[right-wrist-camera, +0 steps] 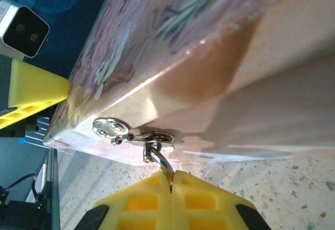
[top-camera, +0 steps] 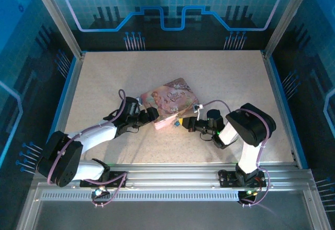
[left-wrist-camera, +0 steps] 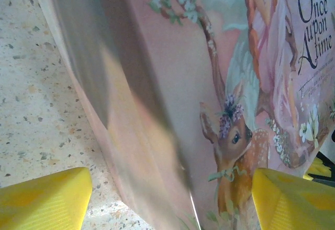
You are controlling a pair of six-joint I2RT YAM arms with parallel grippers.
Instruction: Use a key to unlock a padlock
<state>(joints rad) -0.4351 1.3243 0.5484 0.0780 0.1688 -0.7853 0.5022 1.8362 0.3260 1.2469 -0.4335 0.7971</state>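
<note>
The padlock's shackle is pinched in the fully closed right gripper, at the latch on the pink box's side wall. If twisted off-axis, the latch could be bent. The box is straddled, not gripped, by the wide-spread left gripper, so it may be shoved across the surface.

left pincer spread wide, right pincer pressed closed.
</note>
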